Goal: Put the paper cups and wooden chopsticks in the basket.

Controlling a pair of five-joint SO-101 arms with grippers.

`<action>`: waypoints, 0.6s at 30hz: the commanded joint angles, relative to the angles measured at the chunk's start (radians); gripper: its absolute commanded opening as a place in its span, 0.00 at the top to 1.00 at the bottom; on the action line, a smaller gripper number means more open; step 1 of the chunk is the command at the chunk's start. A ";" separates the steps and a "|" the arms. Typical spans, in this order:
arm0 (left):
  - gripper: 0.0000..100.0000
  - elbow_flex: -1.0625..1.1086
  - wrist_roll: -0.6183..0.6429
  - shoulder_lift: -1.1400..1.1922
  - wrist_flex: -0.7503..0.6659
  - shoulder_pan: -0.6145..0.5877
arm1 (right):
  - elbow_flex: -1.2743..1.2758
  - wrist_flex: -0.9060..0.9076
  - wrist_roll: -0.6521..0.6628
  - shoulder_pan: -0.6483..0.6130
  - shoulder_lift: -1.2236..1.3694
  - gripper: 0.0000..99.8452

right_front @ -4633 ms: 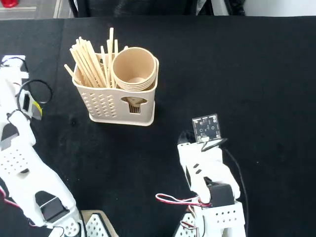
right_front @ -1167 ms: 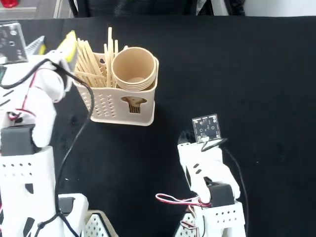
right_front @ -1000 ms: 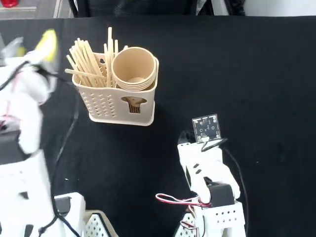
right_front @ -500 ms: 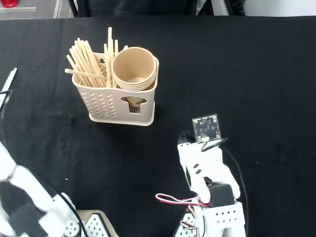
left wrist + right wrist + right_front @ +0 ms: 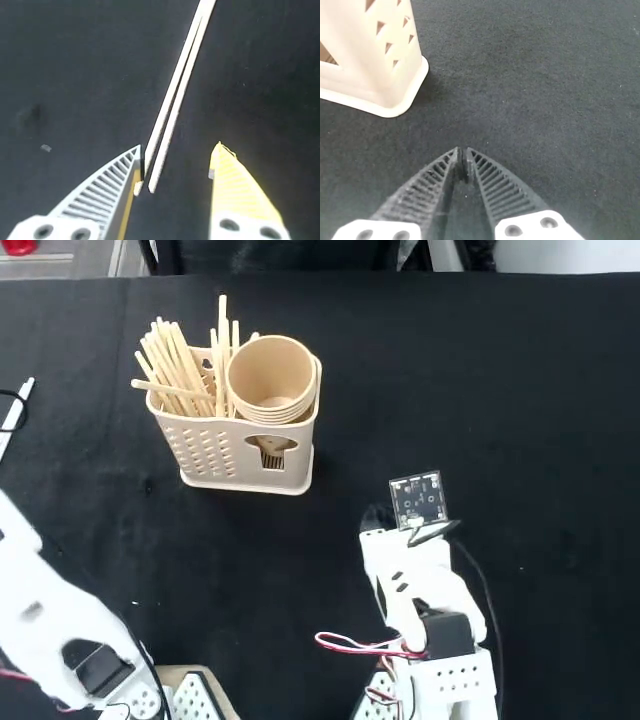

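The cream basket (image 5: 240, 455) stands at the back left of the black table, and one corner of it (image 5: 375, 60) is in the right wrist view. Stacked paper cups (image 5: 272, 380) and several wooden chopsticks (image 5: 180, 365) stand inside it. A joined pair of chopsticks (image 5: 175, 95) lies flat on the cloth, also seen at the table's left edge (image 5: 17, 405). My left gripper (image 5: 178, 147) is open just above it, the near end of the pair beside the grey finger (image 5: 125, 170). My right gripper (image 5: 462, 152) is shut and empty, low over the cloth in front of the basket.
The right arm (image 5: 425, 590) rests folded at the front centre, with a small circuit board (image 5: 417, 500) on top. The left arm's white body (image 5: 45, 615) fills the front left corner. Bare black cloth (image 5: 480, 390) covers the right half of the table.
The left arm was up at the basket's left rim, then swung back and down to the table's left edge. One more chopstick now lies slanted across those in the basket. The right arm stayed still.
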 commanded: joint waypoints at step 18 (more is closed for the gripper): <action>0.78 -0.417 -0.167 0.638 -0.089 0.022 | -0.001 0.005 0.006 0.008 -0.010 0.99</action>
